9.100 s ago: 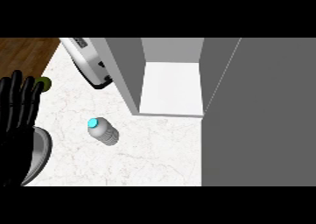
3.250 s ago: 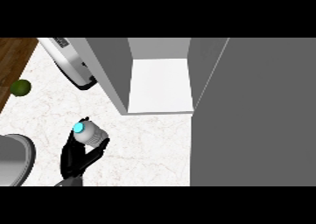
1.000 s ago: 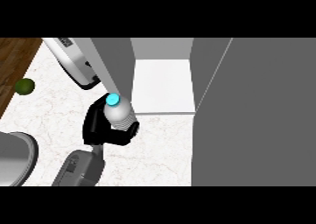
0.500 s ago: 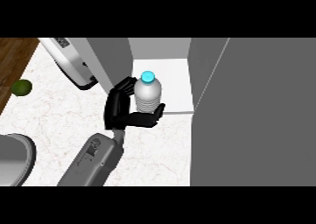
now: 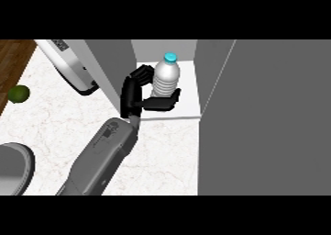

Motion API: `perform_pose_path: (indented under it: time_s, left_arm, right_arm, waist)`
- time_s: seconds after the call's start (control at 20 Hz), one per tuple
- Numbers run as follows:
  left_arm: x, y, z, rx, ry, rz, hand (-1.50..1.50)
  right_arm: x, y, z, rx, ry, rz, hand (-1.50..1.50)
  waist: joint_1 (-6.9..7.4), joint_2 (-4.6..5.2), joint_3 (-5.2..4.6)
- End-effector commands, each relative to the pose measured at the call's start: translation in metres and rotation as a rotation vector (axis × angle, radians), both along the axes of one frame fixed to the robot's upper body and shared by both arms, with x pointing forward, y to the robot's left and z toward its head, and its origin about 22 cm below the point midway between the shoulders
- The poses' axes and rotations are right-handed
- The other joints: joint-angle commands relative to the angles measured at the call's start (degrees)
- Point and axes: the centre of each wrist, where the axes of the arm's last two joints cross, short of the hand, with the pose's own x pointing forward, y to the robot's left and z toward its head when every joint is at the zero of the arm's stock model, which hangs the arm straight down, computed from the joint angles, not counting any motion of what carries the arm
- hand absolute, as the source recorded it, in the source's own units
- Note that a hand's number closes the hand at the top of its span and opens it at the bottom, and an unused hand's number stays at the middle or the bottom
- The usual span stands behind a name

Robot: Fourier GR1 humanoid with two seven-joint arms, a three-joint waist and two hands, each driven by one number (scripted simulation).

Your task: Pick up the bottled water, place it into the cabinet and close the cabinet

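Left hand (image 5: 142, 94) has fingers and thumb curled round the water bottle (image 5: 166, 77), holding it upright over the cabinet (image 5: 188, 108) shelf so it can be set down standing. Cabinet door (image 5: 269, 114) stands open; closing isn't done yet. Right hand not visible.

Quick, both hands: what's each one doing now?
Left robot hand: closed around the water bottle, inside the cabinet.
Right robot hand: not in view.
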Motion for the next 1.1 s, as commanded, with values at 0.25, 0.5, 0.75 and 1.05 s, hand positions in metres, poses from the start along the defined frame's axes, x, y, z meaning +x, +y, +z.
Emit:
perform_pose_path:
  time_s: [0.25, 0.5, 0.75, 1.05]
  left_arm:
    - [0.031, -0.002, 0.0, 0.028, 0.036, 0.04, 1.5]
    - [0.039, -0.003, -0.003, 0.061, -0.006, 0.081, 1.5]
    - [0.058, -0.012, 0.019, 0.13, -0.031, 0.12, 1.5]
    - [0.069, 0.001, 0.022, 0.21, -0.016, 0.141, -1.5]
  right_arm:
    - [-0.006, 0.015, 0.019, 0.064, -0.035, 0.048, -1.5]
    - [-0.006, 0.015, 0.024, 0.04, -0.054, 0.062, -1.5]
    - [0.01, 0.001, 0.002, 0.046, -0.066, 0.072, -1.5]
    - [-0.001, 0.014, 0.017, 0.058, -0.08, 0.054, -1.5]
  waist:
    - [-0.2, 0.2, 0.01]
    - [-1.19, 0.36, -0.01]
    - [-1.54, 0.81, 0.06]
    - [-1.93, 0.87, -0.01]
